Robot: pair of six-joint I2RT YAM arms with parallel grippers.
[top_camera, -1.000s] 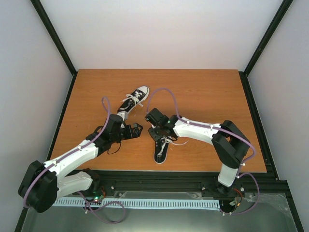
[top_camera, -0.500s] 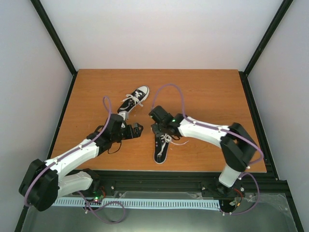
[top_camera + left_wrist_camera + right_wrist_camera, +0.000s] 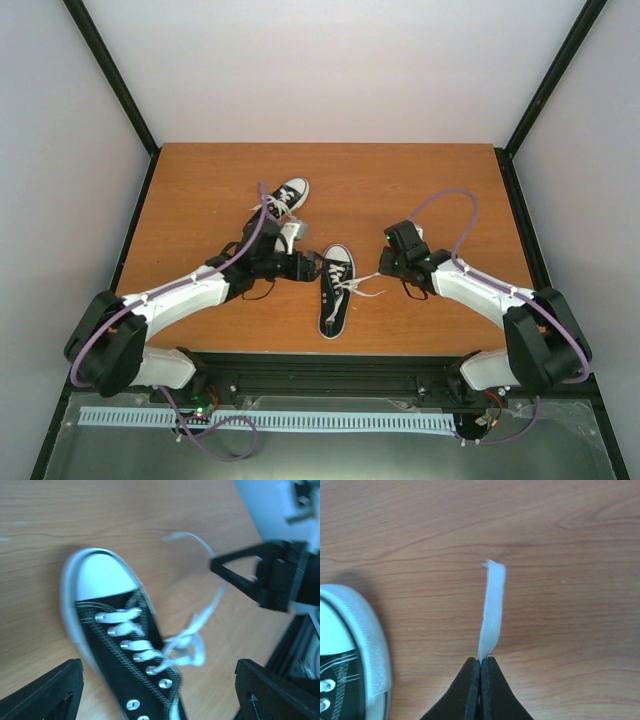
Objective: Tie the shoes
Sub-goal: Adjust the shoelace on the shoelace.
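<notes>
The table [image 3: 430, 190] is surfaced in orange-brown wood grain, smooth with a faint sheen. The near shoe [image 3: 125, 655] is made of matt black woven canvas, edged with pale stitching. Its toe cap [image 3: 102, 577] is formed of smooth white rubber, and its eyelets [image 3: 164, 683] are ringed in shiny metal. The lace [image 3: 492, 605] is woven of flat white cloth, slightly fuzzy at the edges. The right gripper [image 3: 481, 662] and the left gripper [image 3: 312, 266] are finished in matt black plastic. The arm shells [image 3: 190, 298] are moulded in glossy white plastic, and the cables [image 3: 447, 192] are sheathed in smooth purple.

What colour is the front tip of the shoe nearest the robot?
It's a white rubber toe cap, clearest in the left wrist view.
</notes>
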